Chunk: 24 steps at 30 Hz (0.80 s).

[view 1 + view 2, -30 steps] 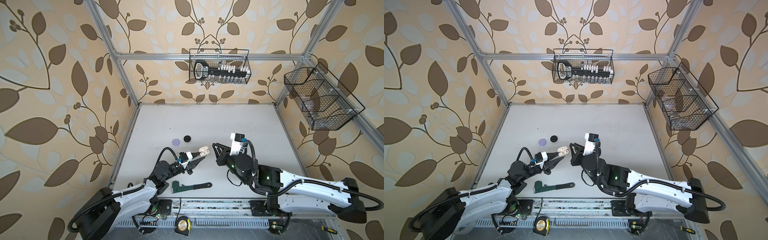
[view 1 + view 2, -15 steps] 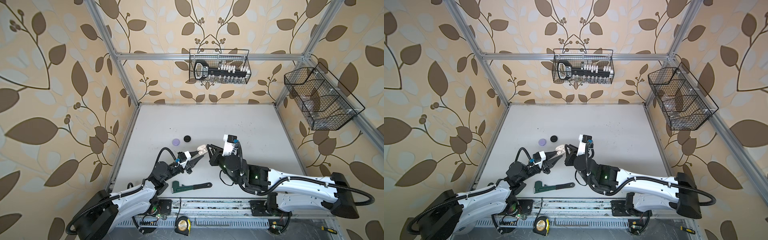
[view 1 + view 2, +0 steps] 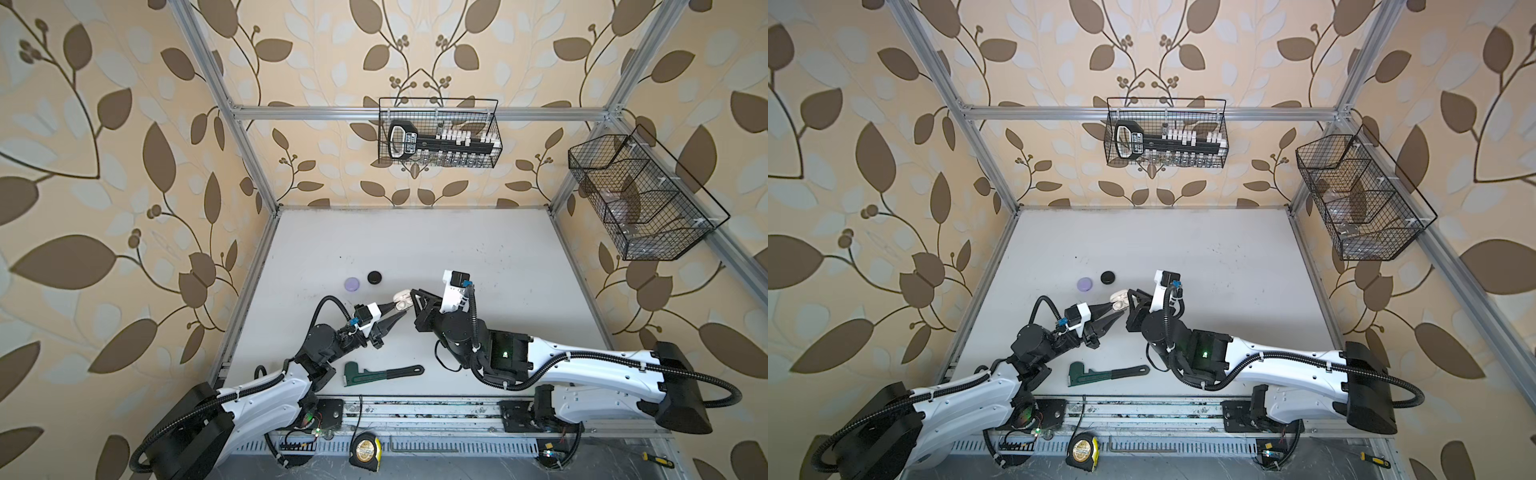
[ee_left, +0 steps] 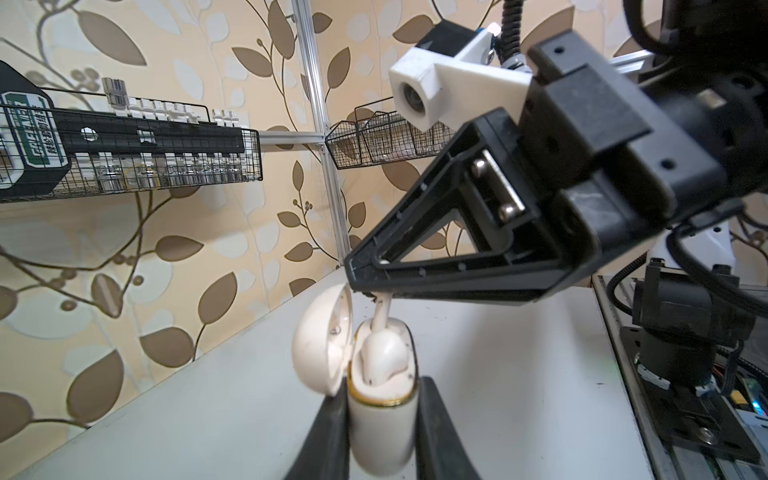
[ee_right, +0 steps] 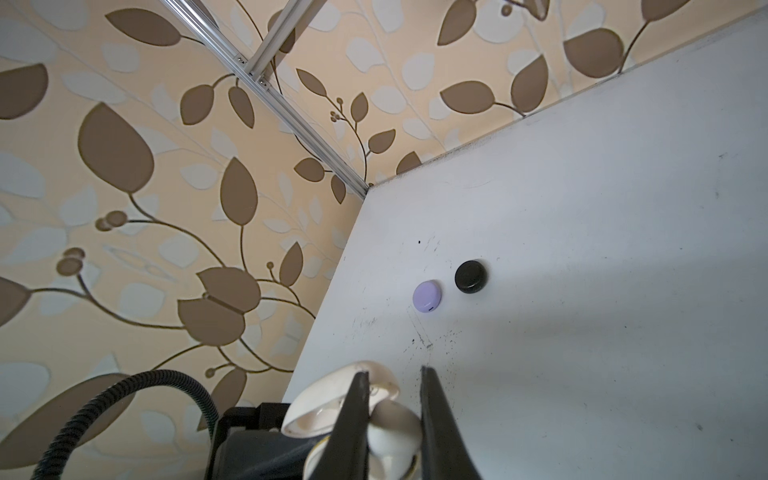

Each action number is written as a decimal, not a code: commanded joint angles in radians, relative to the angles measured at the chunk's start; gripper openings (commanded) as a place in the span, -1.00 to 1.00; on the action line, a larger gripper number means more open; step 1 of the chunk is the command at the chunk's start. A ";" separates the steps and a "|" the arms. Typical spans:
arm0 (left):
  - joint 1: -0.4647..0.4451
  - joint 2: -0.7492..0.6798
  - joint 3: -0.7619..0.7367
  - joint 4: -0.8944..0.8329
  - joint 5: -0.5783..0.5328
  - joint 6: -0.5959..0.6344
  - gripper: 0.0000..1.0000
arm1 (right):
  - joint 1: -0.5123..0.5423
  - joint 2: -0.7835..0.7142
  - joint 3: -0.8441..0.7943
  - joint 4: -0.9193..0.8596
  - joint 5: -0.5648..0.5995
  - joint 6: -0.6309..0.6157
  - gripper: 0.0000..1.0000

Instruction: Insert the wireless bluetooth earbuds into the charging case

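Both top views look steeply down from high on the whole tabletop point(image 3: 415, 249). Both wrist views sit close on the white case point(image 4: 380, 424): left faces the back wall point(image 4: 124, 257), right the left wall point(image 5: 124, 249).

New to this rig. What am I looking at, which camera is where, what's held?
Two robot arms stand at the front edge of a table. Both top views look down from overhead; each wrist view rides an arm and looks along its tool. The left tool is shut on an open white charging case. The right tool pinches a white earbud by its stem, the bud's body sitting in the case's mouth. On it lie a closed lilac case, a closed black case and a green pipe wrench.
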 commanded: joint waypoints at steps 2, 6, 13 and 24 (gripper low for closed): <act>0.002 -0.024 0.000 0.072 -0.022 -0.008 -1.00 | 0.018 0.029 0.003 -0.014 0.037 0.009 -1.00; 0.001 -0.028 -0.004 0.076 -0.024 -0.008 -1.00 | 0.027 0.044 0.026 -0.041 0.069 -0.002 -1.00; -0.001 -0.029 -0.006 0.079 -0.021 -0.007 -1.00 | 0.039 0.073 0.049 -0.051 0.061 0.004 -0.96; 0.000 -0.032 -0.006 0.079 -0.025 -0.007 -1.00 | 0.052 0.082 0.066 -0.045 0.048 -0.002 -0.61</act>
